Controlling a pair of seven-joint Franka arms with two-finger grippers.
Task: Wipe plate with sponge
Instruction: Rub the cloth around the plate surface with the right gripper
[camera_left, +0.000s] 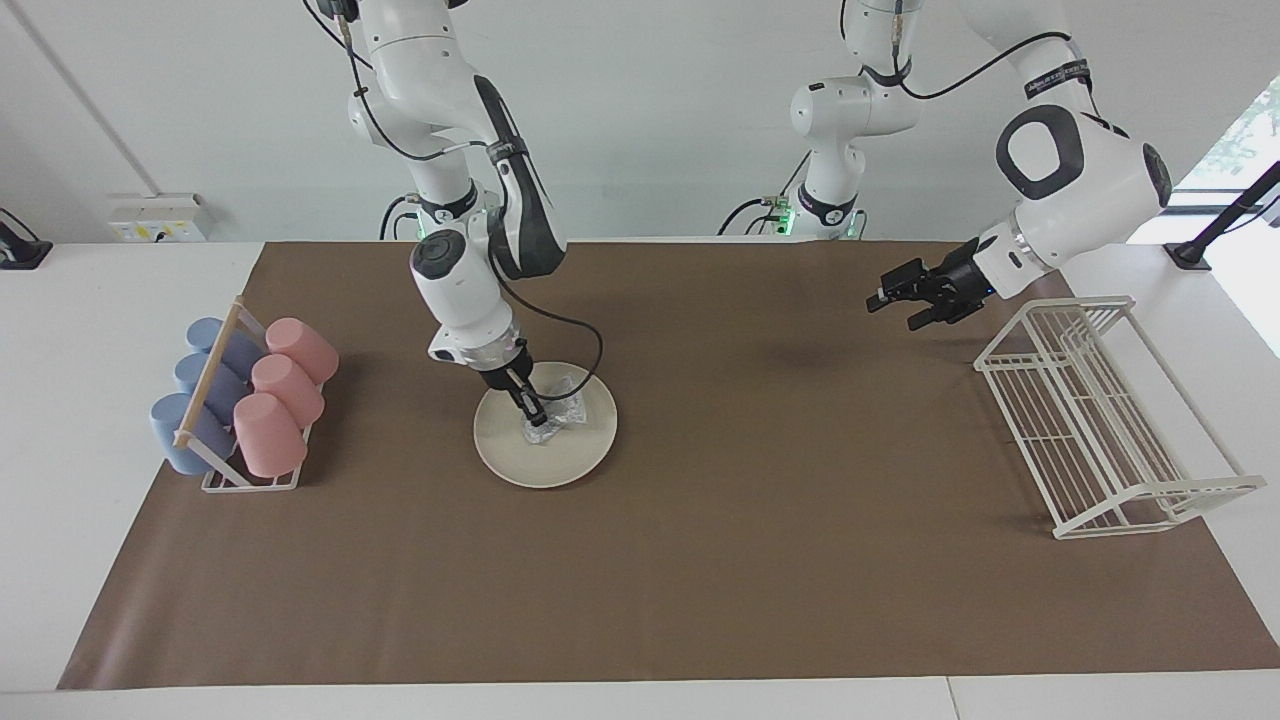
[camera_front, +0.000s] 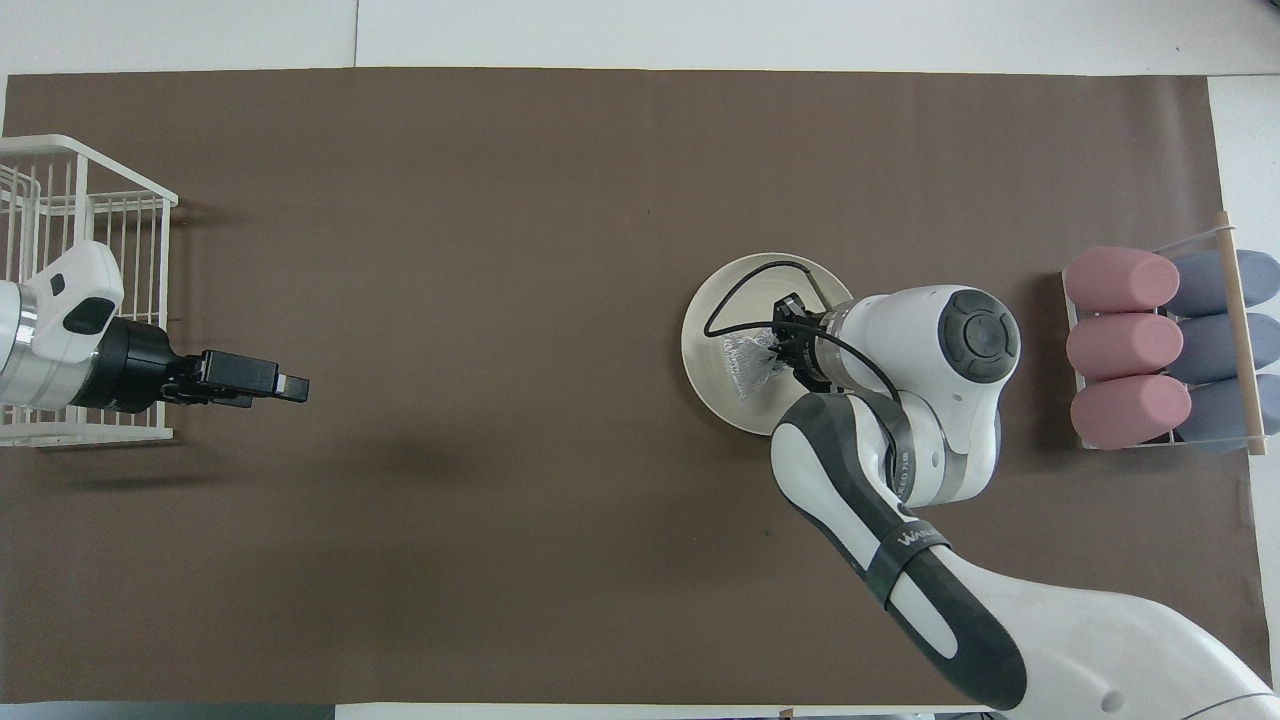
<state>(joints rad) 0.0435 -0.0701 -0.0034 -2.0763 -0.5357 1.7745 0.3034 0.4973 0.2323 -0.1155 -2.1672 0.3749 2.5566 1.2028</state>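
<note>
A: Brown matting covers the table (camera_left: 700, 560); where is the plate (camera_left: 520, 455)?

B: Toward the right arm's end, midway between the table's long edges; the right gripper (camera_left: 534, 413) is clamped on the sponge (camera_left: 562, 402), pressing it onto the plate.

A: How will they handle?

B: Sponge looks light, soft, crumpling; pinch its narrow middle. Plate seems stiff, slick, breakable, likely to slide.

A: Left gripper (camera_left: 893, 296)?

B: Waiting over the mat beside the wire rack (camera_left: 1100, 420), fingers apart, holding nothing.
</note>
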